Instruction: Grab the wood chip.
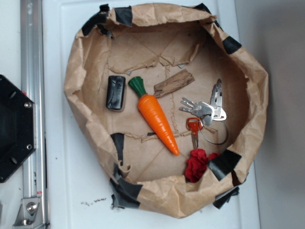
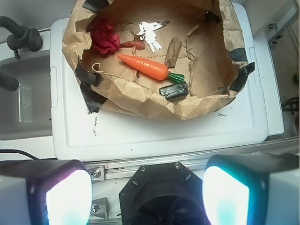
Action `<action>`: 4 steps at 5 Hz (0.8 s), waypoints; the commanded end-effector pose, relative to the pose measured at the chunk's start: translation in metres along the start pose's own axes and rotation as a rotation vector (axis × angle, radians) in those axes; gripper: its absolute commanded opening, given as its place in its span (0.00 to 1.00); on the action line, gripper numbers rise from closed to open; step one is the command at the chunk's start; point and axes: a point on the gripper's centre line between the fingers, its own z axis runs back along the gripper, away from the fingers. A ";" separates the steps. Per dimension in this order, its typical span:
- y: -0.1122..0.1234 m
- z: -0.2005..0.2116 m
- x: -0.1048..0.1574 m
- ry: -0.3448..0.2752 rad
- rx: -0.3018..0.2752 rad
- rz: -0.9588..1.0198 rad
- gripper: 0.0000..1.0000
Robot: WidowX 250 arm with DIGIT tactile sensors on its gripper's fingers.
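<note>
Wood chip [image 1: 174, 83], a small rough brown bark-like sliver with jagged ends, lies flat on the floor of the crumpled brown-paper nest [image 1: 76, 71], tilted, its lower end near the green top of the orange plastic toy carrot [image 1: 157, 117], though contact between them cannot be confirmed; the black rectangular block [image 1: 116, 93] sits beyond the carrot top, the silver keys on a ring [image 1: 205, 110] lie on the chip's other side, apart from it, and the red cloth [image 1: 198, 163] rests near the rim. No arm appears in this exterior view. Wrist view: the gripper [image 2: 145, 194] hangs well back from the nest, above the black robot base, its two glowing pads [image 2: 68, 197] spread wide with nothing between them; the chip [image 2: 173, 51] lies at mid-nest, deep behind the paper wall. Advice: the approach has hardly begun. Travel over the paper wall before descending, turn the wrist so the pads close across the chip's narrow width, and come down on its end farther from the carrot so as not to nudge the carrot.
</note>
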 end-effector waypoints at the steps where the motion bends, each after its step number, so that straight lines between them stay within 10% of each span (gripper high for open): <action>1: 0.000 0.000 0.000 0.000 0.000 0.000 1.00; 2: 0.029 -0.035 0.037 0.082 0.055 0.004 1.00; 4: 0.065 -0.106 0.089 0.017 0.042 0.206 1.00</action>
